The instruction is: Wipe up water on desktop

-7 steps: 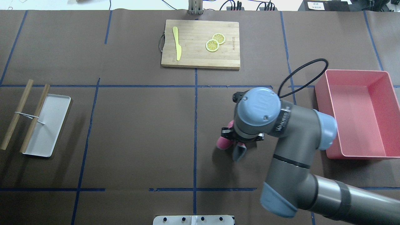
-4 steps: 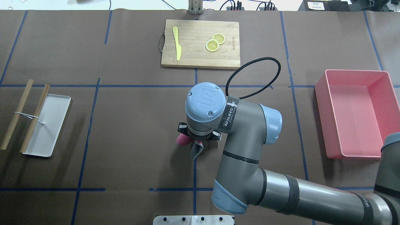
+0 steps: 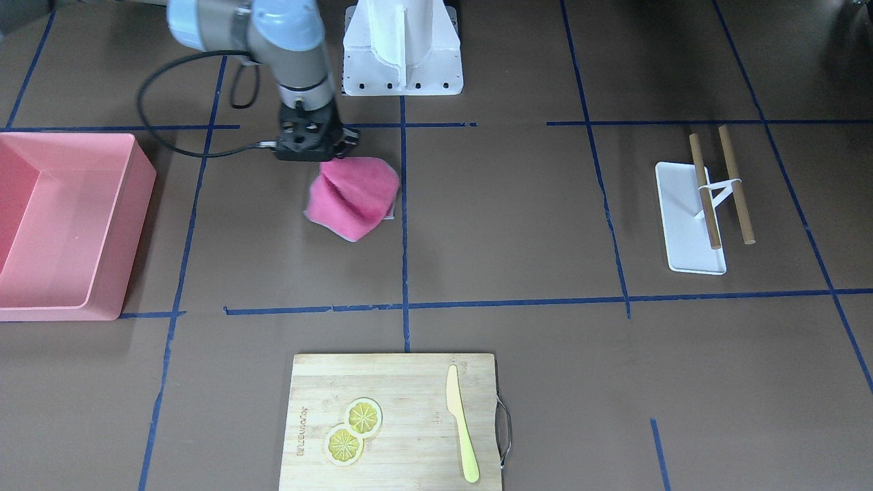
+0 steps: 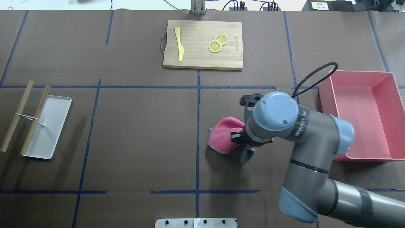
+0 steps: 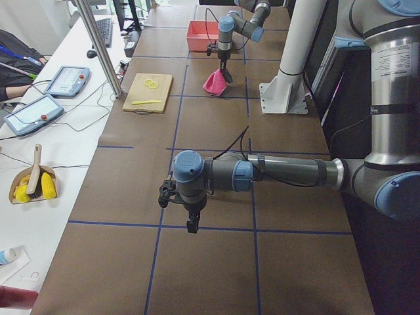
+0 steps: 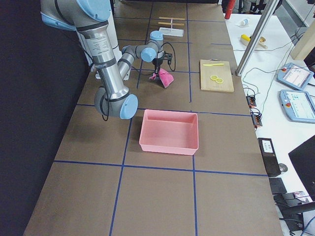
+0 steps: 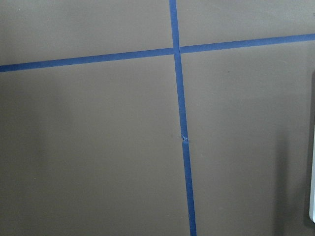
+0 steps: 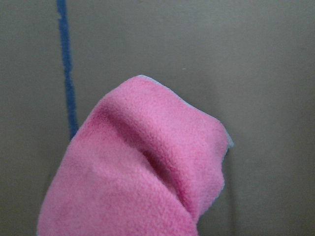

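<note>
Beside centre tape line (image 3: 404, 225) | right pincer (image 3: 320, 158) clamps pink cloth (image 3: 354, 194) | left pincer (image 5: 190, 226): empty; open or closed, cannot tell

Seemingly "WANJEED" band on right arm (image 4: 302, 133)

The right arm (image 4: 311, 148) and left arm (image 5: 289, 172) are grey tubes with round light-blue caps (image 4: 276, 110). A black cable (image 4: 330, 63) curls off one. White letters (image 4: 300, 125) mark a dark band.

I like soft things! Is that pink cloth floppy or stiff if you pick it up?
Probably floppy: the pink cloth folds and droops from the right gripper. Likely light too, since one pinched edge holds it. It looks fuzzy, so hardly slippery.
</note>
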Controlling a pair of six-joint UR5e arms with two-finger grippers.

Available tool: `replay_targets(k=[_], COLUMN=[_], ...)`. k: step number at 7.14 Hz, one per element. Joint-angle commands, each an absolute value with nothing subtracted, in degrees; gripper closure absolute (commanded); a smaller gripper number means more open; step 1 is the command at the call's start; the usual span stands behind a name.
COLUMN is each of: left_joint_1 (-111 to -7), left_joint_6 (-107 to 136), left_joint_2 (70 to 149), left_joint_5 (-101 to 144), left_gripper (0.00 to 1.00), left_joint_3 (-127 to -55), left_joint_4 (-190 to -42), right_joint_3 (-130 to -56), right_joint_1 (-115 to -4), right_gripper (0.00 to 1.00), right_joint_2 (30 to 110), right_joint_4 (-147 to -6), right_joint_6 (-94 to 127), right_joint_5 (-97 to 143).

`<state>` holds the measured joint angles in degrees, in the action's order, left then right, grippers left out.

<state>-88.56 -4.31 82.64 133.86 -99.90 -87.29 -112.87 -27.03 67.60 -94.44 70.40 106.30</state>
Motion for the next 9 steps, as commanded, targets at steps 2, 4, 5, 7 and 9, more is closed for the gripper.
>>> replay_targets(k=[2,4,5,7,9], left_joint_1=[-88.5,-88.5,-88.5,-88.4,-88.5], left_joint_6=[-4.3,-4.3,-4.2,-4.7,-4.7], left_joint_2=[82.5,82.6,82.6,83.3,83.3], left_joint_5=[133.9,133.9,133.8,133.9,133.9], left_gripper=[0.0,0.0,0.0,0.0,0.0], left_joint_3=[-99.8,-99.8,-99.7,-99.7,-99.8], left_joint_4=[-87.3,-87.4,-87.4,-87.5,-87.5], right_joint_3=[-121.0,-120.9,-121.1,-121.5,-124.2], right_joint_1=[-35.4,-35.9,-38.4,-47.1,-56.8], right_gripper=[1.0,1.0,1.0,1.0,1.0], right_joint_2=[79.2,79.0,78.7,75.7,74.5], right_joint_4=[-94.2,-94.2,-94.8,-102.8,-113.7], right_joint_6=[59.9,59.9,59.8,53.9,39.9], right_joint_5=[112.9,112.8,114.1,118.9,120.7])
